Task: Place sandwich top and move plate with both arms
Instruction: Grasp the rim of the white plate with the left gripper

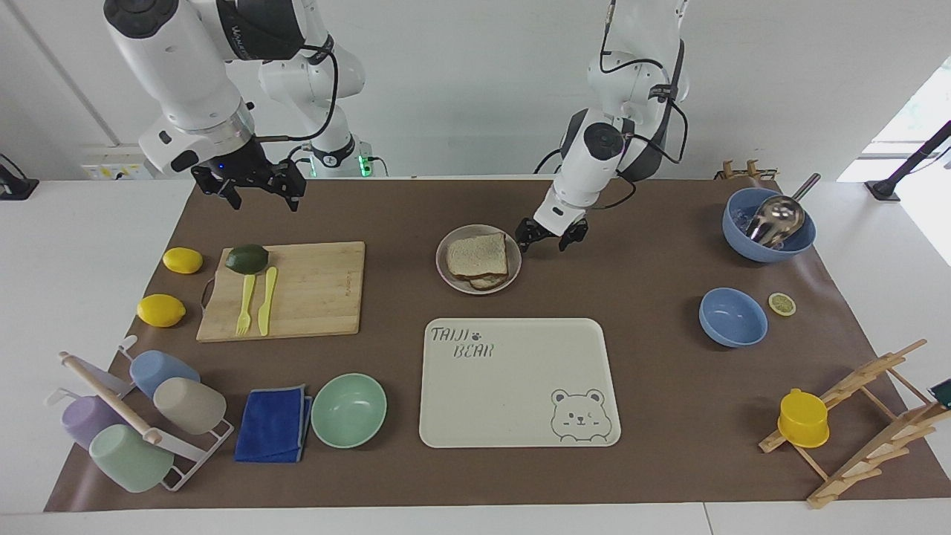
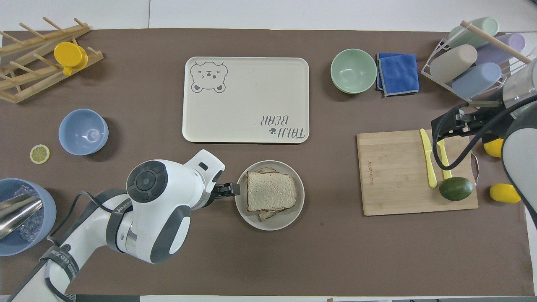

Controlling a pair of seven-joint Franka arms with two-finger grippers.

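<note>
Left gripper [image 1: 552, 236], jaws apart, is hanging low just beside the plate [image 1: 443, 273] bearing the sandwich top [image 1: 477, 255], nearer the robots than the tray [image 1: 520, 386]; right gripper [image 1: 249, 186], jaws apart, is hanging raised near the cutting board [image 1: 312, 290].
</note>
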